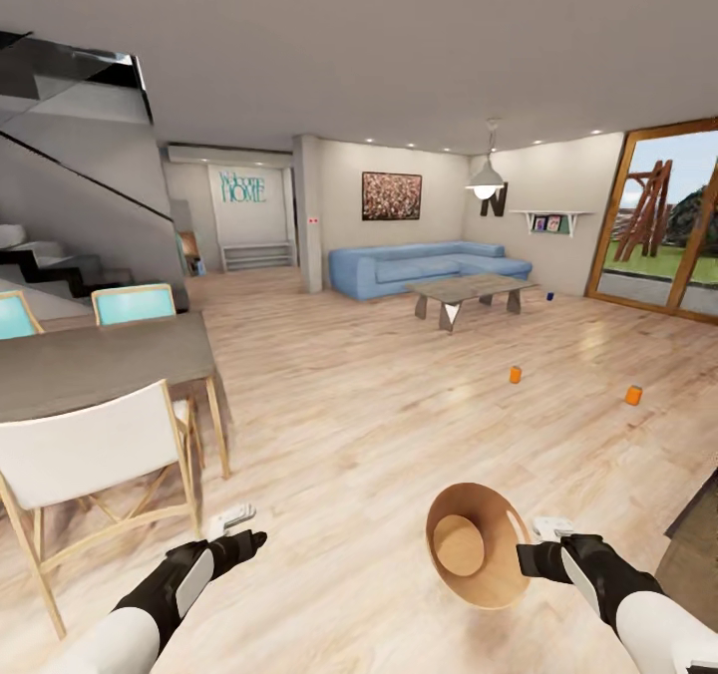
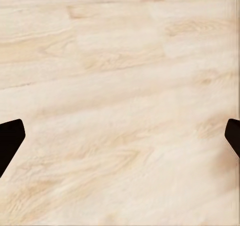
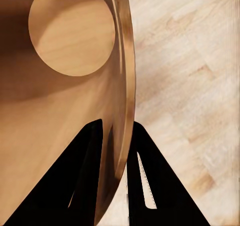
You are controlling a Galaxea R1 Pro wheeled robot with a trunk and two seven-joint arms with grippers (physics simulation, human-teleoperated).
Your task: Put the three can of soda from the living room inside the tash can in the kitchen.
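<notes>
Right pincer [image 1: 527, 546] clamped on the rim of the tash can [image 1: 477, 544]: in the right wrist view one finger [image 3: 60, 186] lies inside the wall, the other outside, with the rim [image 3: 125, 110] pinched between. The can is carried tipped, mouth toward the head camera, tan round bottom in plain sight, nothing inside.

Left pincer [image 1: 231, 526] held low over the pale wood floor [image 1: 339, 435], gripping nothing; its fingertips [image 2: 10, 141] sit wide apart at the edges of the left wrist view, bare planks between.

Cans of soda: two orange ones upright on the floor, well apart from each other, one [image 1: 516, 375] ahead of the right arm, the other [image 1: 633, 395] further right. A small dark blue one [image 1: 549, 296] stands on the floor just right of the coffee surface [image 1: 469, 287].

Blue corner sofa [image 1: 419, 265] behind that. Dining surface [image 1: 100, 360] with white and teal chairs at the left.
</notes>
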